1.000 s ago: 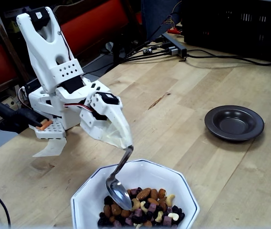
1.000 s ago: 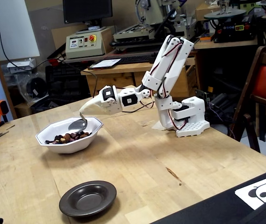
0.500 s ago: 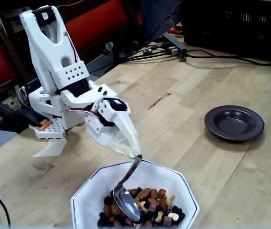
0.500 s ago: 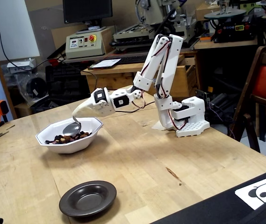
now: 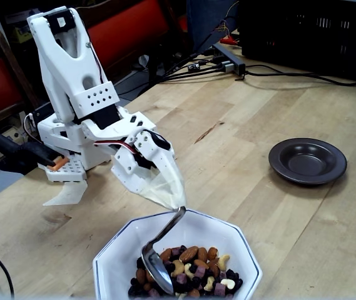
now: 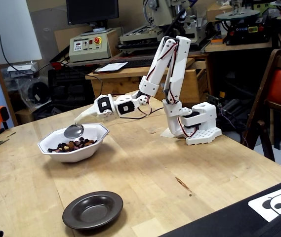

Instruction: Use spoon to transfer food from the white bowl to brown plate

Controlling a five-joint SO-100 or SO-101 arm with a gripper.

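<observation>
Spoon [image 5: 160, 253] in claw [image 5: 179, 206], tip over white bowl [image 5: 240, 240].

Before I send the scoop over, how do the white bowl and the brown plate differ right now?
The white bowl is octagonal, deep and clearly larger; the brown plate is round, shallow and small. The bowl holds the food, with the spoon dipping in, held by the gripper; the plate holds nothing. Both are glossy and sit upright on the wooden table.
</observation>
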